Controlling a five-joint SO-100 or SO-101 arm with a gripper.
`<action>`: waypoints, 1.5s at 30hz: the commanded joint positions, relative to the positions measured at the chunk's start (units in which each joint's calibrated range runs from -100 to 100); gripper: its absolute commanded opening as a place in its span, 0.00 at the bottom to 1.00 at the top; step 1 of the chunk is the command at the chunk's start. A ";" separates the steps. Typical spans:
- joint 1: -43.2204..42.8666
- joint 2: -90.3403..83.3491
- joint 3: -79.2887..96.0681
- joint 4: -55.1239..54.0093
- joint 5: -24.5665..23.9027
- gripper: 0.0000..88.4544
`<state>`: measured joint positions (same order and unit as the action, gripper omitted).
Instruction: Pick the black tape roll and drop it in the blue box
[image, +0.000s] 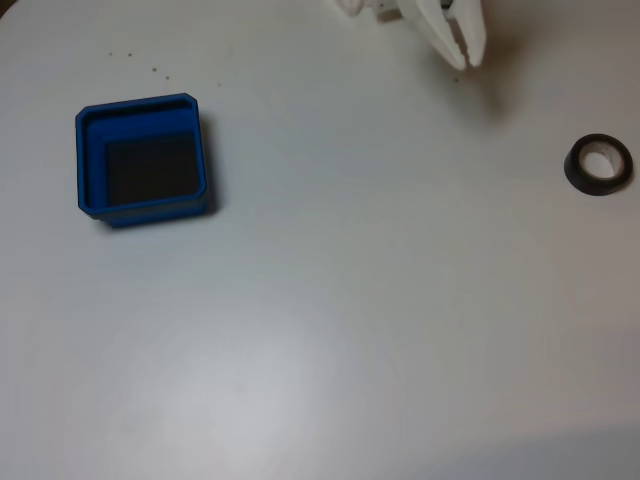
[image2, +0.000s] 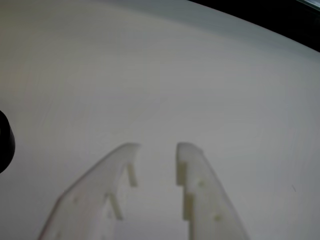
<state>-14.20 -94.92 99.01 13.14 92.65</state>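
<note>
The black tape roll (image: 598, 164) lies flat on the white tabletop (image: 350, 320) at the far right of the fixed view, its pale core facing up, and it is well apart from the blue box (image: 141, 159), which sits at the left of that view with its dark floor bare. The white end effector (image: 462, 55) hangs at the top of the fixed view, left of the roll and not touching it; in the wrist view its two fingers stand apart with a clear gap between the tips (image2: 157, 149), holding nothing, and a dark curved edge at the left border of that view is probably the roll (image2: 6, 142), though too little shows to be sure. Nothing has been picked yet, so the job looks to be at its very start — the reach toward the roll is still to come. The roll is likely light and fairly stiff, a wound ring that should keep its shape under a squeeze; its outer face may be smooth and a little slick, and being light it could skid on the tabletop if nudged from one side. A sound hold would put one finger inside the core and one outside, pinching the ring wall — or span the whole ring across its width if the opening allows.
</note>
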 joint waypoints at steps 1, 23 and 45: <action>-8.91 -4.08 0.90 -0.84 -0.19 0.01; -20.83 -0.57 0.72 -0.68 -0.10 0.01; -25.03 50.94 -34.23 -0.60 -0.01 0.01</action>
<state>-37.65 -49.87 73.00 13.14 92.65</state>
